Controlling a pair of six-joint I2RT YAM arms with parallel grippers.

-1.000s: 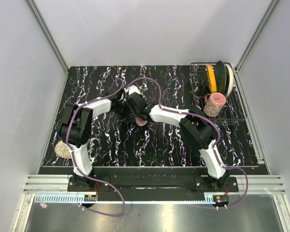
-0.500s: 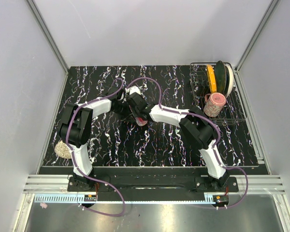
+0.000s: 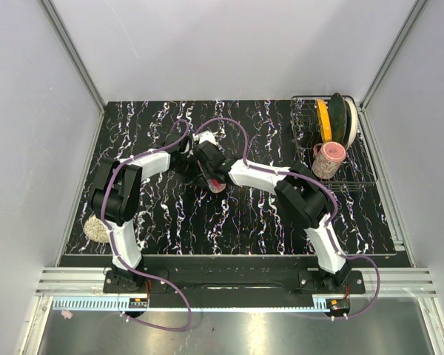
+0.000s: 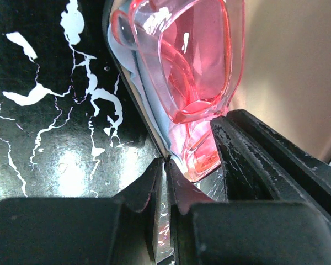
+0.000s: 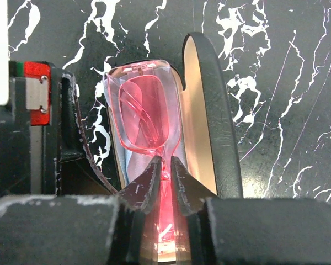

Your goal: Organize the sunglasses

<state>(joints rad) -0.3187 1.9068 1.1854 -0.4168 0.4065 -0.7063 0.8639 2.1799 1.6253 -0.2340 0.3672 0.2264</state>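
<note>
The sunglasses (image 5: pixel 146 118) have a translucent red-pink frame and are folded. They stand partly inside the open black case (image 5: pixel 209 110), on a light blue cloth (image 5: pixel 119 157). My right gripper (image 5: pixel 164 161) is shut on the sunglasses at the bridge. My left gripper (image 4: pixel 165 163) is shut on the thin rim of the case (image 4: pixel 133 94), beside the sunglasses (image 4: pixel 193 61) and the cloth (image 4: pixel 149 94). In the top view both grippers meet at mid-table: left (image 3: pixel 200 159), right (image 3: pixel 216 177), with a bit of pink (image 3: pixel 217 185) showing under them.
A wire rack (image 3: pixel 355 174) at the back right holds upright plates (image 3: pixel 339 118) and a pink-lidded jar (image 3: pixel 328 159). A beige lumpy object (image 3: pixel 96 228) lies at the front left edge of the black marbled mat (image 3: pixel 244 222).
</note>
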